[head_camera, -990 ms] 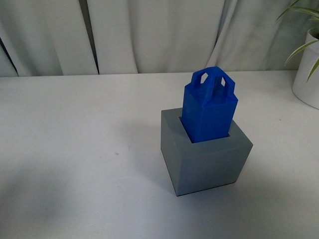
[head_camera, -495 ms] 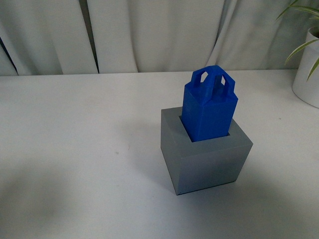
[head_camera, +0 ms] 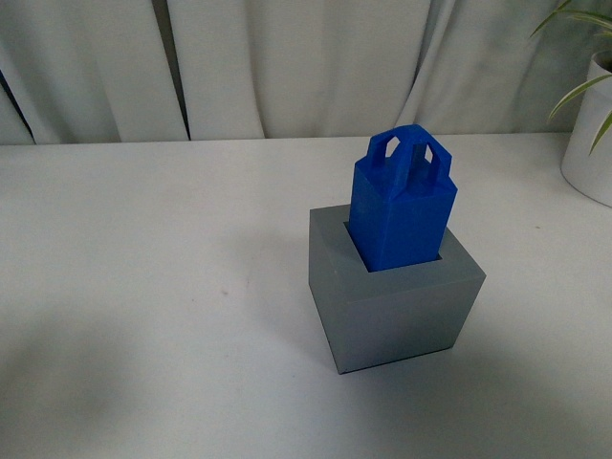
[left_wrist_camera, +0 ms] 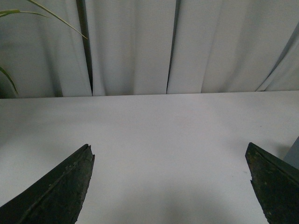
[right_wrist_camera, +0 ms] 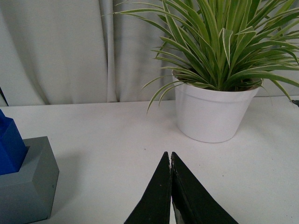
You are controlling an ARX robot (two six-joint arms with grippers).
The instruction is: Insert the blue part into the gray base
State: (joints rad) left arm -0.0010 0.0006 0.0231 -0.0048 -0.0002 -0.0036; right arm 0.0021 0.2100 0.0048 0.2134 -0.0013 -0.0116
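Note:
The blue part stands upright in the square recess of the gray base, its arched handle loops on top, on the white table in the front view. Neither arm shows in that view. The right wrist view catches a corner of the blue part in the gray base off to one side; my right gripper is shut on nothing, apart from them. My left gripper is open over bare table, with a sliver of the gray base at the frame edge.
A white pot with a long-leaved plant stands on the table beyond my right gripper, and shows as a white pot at the far right of the front view. White curtains hang behind the table's back edge.

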